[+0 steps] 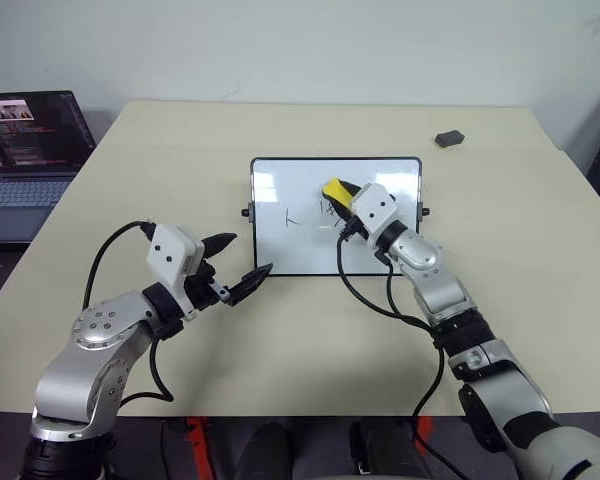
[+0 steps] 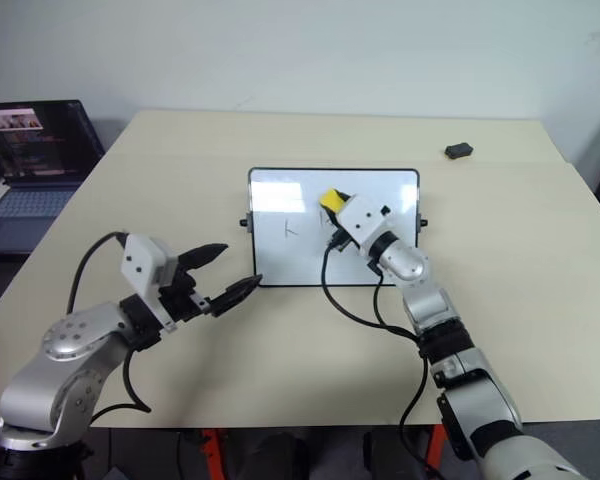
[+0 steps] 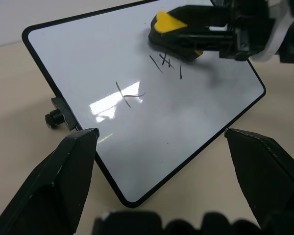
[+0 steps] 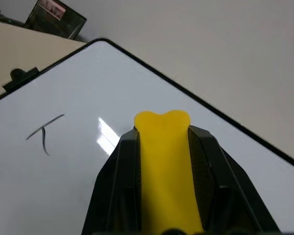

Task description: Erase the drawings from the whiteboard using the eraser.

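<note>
the eraser (image 1: 333, 190) is clamped between the fingers of the right hand (image 1: 342, 196), held over the middle of the whiteboard (image 1: 280, 215), just above a group of marks. the board stands upright at the centre of the tabletop (image 1: 280, 340). two groups of drawings (image 3: 129, 95) are seen, one left of centre and one by the eraser. the left hand (image 1: 236, 265) is held wide and empty, near the board's lower left corner. a laptop (image 1: 25, 150) is placed far left, a dark lump (image 1: 449, 138) far right.

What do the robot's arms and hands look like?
Both arms are shiny silver metal with round joints and black bands. Loose black cables loop beside them. Each wrist carries a white boxy block. The left hand and right hand each have two pointy black fingers.
</note>
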